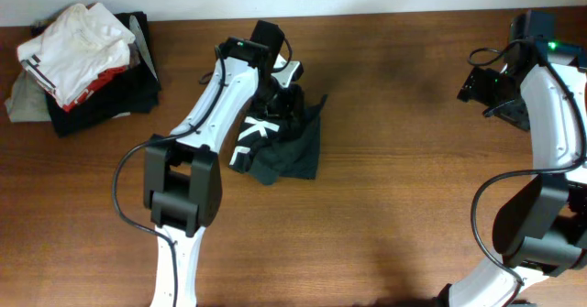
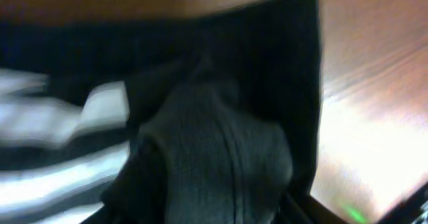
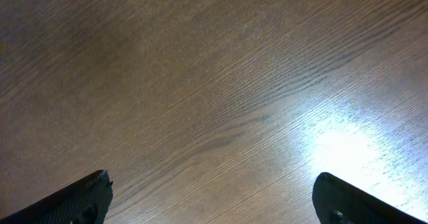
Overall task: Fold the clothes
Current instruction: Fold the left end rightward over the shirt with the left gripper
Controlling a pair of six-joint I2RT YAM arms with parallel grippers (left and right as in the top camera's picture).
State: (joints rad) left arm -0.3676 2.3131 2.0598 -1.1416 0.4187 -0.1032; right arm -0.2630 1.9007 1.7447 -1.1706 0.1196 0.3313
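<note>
The dark charcoal T-shirt (image 1: pixel 286 156) lies crumpled on the wooden table (image 1: pixel 394 188), just left of the middle, with part of its white lettering showing. My left gripper (image 1: pixel 286 101) is raised over the shirt's upper part. In the left wrist view a bunched fold of the T-shirt (image 2: pixel 221 150) fills the frame and runs into the jaws, hiding the fingers; the gripper is part open. My right gripper (image 1: pixel 475 85) is far to the right, away from the shirt. It is open and empty over bare wood in the right wrist view (image 3: pixel 214 204).
A pile of other clothes (image 1: pixel 83 55), white, black and red, sits at the table's far left corner. The table's back edge runs just behind both grippers.
</note>
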